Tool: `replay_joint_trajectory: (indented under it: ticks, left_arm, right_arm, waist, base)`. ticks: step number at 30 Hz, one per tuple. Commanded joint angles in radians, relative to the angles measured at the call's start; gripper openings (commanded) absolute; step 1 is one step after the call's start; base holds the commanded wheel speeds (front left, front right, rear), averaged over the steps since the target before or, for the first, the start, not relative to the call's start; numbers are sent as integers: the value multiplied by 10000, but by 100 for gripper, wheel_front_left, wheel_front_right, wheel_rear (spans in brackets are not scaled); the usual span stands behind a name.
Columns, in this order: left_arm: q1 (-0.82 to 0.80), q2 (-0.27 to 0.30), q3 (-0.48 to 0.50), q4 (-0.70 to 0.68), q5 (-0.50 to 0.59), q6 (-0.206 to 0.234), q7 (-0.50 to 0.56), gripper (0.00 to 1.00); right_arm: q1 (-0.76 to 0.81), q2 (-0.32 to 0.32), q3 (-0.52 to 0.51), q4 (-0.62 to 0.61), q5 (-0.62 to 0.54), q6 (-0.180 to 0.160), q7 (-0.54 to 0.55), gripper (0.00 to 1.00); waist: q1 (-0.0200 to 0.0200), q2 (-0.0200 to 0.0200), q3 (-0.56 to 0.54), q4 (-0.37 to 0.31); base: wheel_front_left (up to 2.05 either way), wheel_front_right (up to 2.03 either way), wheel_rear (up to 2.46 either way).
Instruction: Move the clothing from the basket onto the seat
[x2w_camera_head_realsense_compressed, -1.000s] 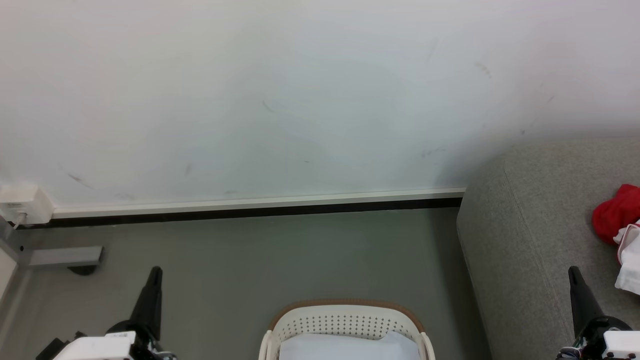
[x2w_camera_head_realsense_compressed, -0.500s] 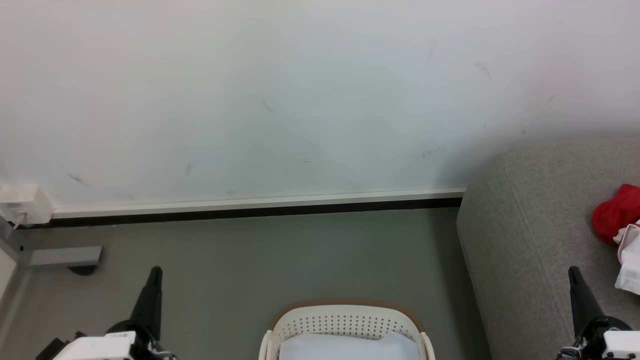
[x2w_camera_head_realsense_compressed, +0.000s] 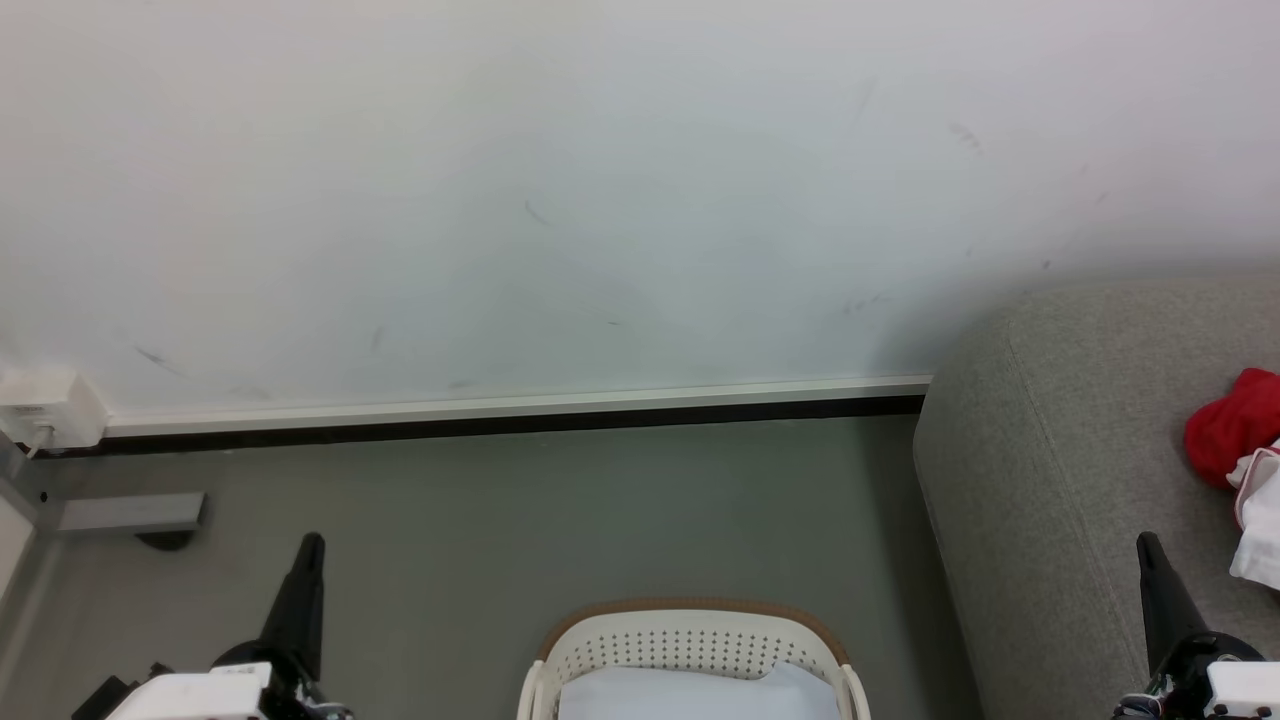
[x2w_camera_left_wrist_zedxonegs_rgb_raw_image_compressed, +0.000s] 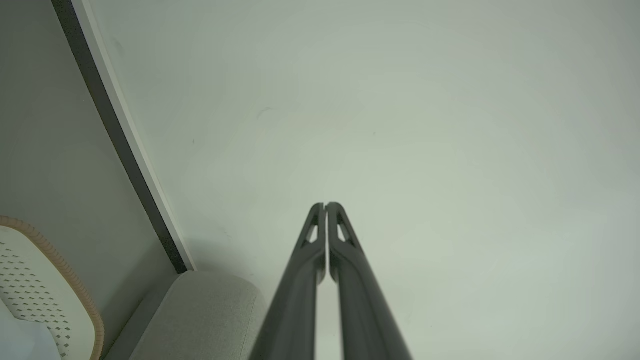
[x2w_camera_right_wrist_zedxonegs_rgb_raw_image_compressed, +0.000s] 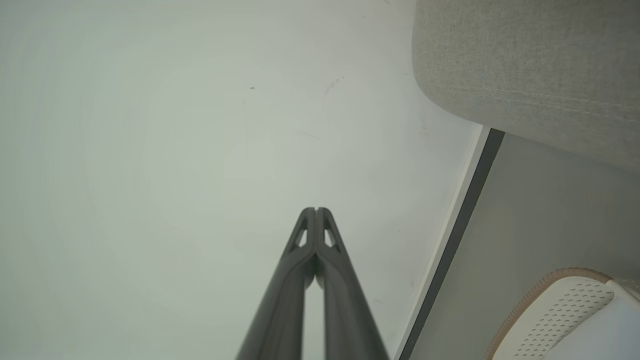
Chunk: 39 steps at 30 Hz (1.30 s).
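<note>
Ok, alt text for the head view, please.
A white basket with a tan rim sits on the grey floor at bottom centre, and red and white clothing lies on the grey seat at the right edge. The left claw and right claw, both shut and empty, flank the basket.

No legible text — no labels, no signs.

Scuffed white wall (x2w_camera_head_realsense_compressed: 600, 200) meets grey-green floor (x2w_camera_head_realsense_compressed: 600, 500) at a white skirting board (x2w_camera_head_realsense_compressed: 500, 408) over a dark strip (x2w_camera_head_realsense_compressed: 500, 424); a white box (x2w_camera_head_realsense_compressed: 45, 408) sits low at left.
</note>
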Motion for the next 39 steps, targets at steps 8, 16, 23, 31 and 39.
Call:
replay_joint_trajectory:
  ticks: [8, 16, 23, 31, 39]
  left_arm:
    - [-67, 20, 25, -29, -141, -64, 43, 0]
    - [-67, 20, 24, -29, -141, -64, 43, 0]
    - [-67, 20, 24, -28, -142, -64, 42, 0]
    - [-66, 20, 24, -28, -142, -64, 42, 0]
    - [-66, 20, 23, -29, -142, -64, 42, 0]
  right_arm:
    - [-110, 1, -44, -38, -14, -21, 34, 0]
    - [-110, 3, -46, -38, -16, -21, 35, 0]
    - [-111, 4, -46, -38, -17, -21, 37, 0]
    - [-110, 5, -48, -38, -19, -21, 38, 0]
    - [-110, 4, -47, -38, -20, -21, 39, 0]
  waist:
    - [0, 0, 0, 0]
    - [0, 0, 0, 0]
    - [0, 0, 0, 0]
    - [0, 0, 0, 0]
    - [0, 0, 0, 0]
  base:
    - [0, 0, 0]
    - [0, 0, 0]
    - [0, 0, 0]
    - [0, 0, 0]
    - [0, 0, 0]
